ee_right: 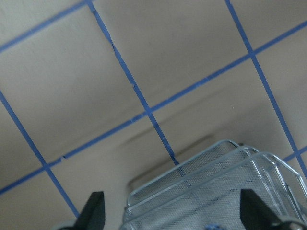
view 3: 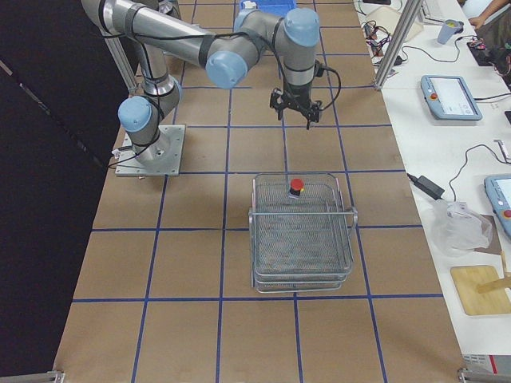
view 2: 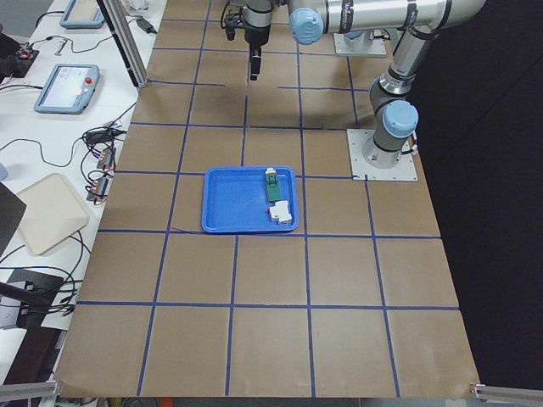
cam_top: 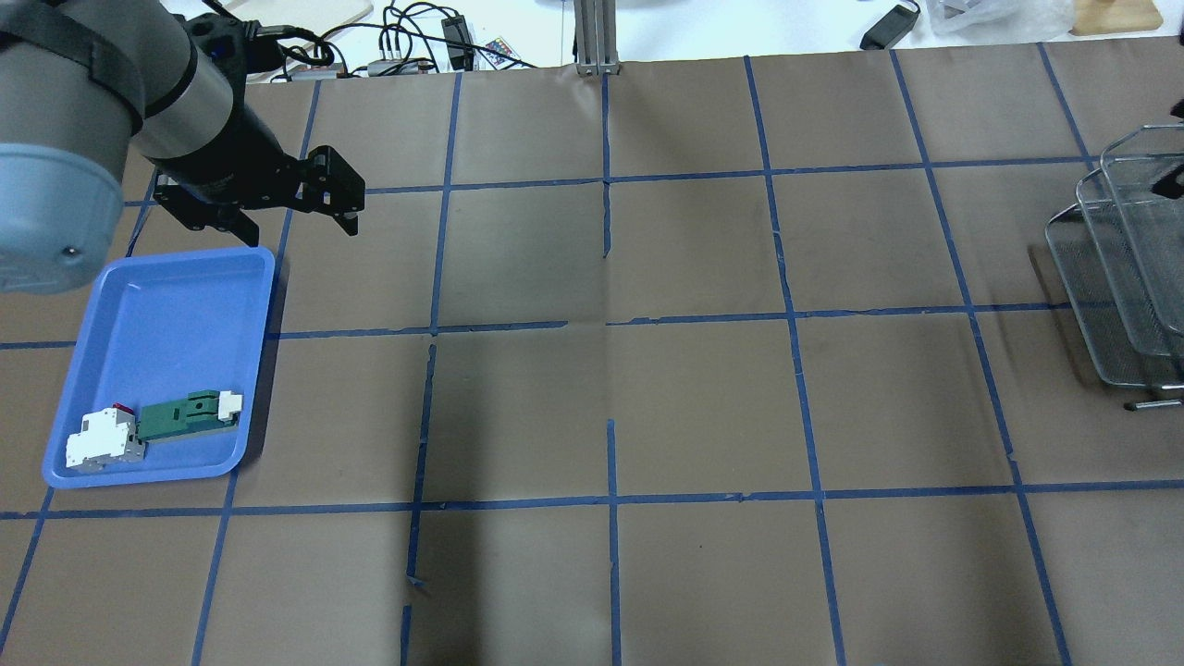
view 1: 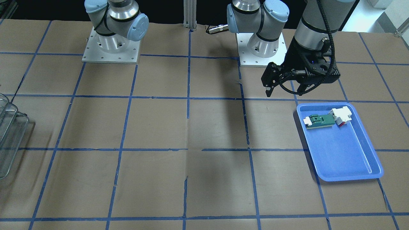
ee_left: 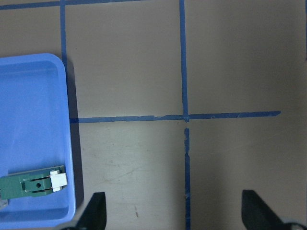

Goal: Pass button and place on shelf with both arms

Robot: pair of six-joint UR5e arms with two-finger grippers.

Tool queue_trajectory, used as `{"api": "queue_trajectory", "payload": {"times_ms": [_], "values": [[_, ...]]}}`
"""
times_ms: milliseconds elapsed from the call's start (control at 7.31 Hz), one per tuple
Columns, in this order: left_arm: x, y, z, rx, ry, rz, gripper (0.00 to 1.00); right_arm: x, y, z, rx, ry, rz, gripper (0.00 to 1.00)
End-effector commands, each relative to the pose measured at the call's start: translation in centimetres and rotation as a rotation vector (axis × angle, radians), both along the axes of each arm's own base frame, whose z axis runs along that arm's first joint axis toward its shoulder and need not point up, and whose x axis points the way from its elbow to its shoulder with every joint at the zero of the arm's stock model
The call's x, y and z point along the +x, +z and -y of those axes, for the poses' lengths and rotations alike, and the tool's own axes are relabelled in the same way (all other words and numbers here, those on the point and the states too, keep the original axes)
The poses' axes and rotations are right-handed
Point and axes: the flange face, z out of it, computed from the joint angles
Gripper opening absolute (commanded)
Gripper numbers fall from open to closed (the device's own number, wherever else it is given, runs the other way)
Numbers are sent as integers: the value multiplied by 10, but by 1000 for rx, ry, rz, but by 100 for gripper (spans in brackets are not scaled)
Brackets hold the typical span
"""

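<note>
The button (view 3: 296, 185), red-capped, stands on the top tier of the wire shelf (view 3: 302, 239), near the tier's end that faces the table's middle. The shelf also shows at the table's edge in the front view (view 1: 9, 134), in the overhead view (cam_top: 1110, 277) and in the right wrist view (ee_right: 216, 191). My right gripper (view 3: 294, 108) hangs open and empty above the table just past that end of the shelf; its jaws stand wide in the wrist view (ee_right: 170, 201). My left gripper (cam_top: 291, 222) is open and empty, high up beside the blue tray (cam_top: 157, 305); it also shows in the left wrist view (ee_left: 173, 206).
The blue tray (view 1: 345, 159) holds a white-and-red block joined to a green board (view 1: 326, 119). Both arm bases (view 1: 111, 48) (view 1: 262, 48) stand at the robot's table edge. An aluminium post (cam_top: 597, 37) stands at the far edge. Cables and tablets lie on the side bench (view 3: 451, 96).
</note>
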Motion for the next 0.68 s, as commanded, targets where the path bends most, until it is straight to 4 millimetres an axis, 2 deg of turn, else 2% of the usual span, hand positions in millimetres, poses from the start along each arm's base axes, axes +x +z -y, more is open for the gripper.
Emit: {"api": "queue_trajectory", "payload": {"times_ms": [0, 137, 274, 410, 547], "values": [[-11, 10, 10, 25, 30, -38, 100, 154, 24, -17, -5, -184, 33, 100], [-15, 14, 15, 20, 32, -39, 100, 219, 27, -27, -17, -242, 39, 100], [-15, 13, 14, 29, 31, -36, 100, 253, 29, -37, -8, -398, 68, 100], [-15, 12, 13, 33, 16, -32, 100, 261, 23, -40, 13, -624, 77, 100], [-15, 14, 14, 29, 17, -35, 100, 255, 17, -38, 28, -777, 81, 100]]}}
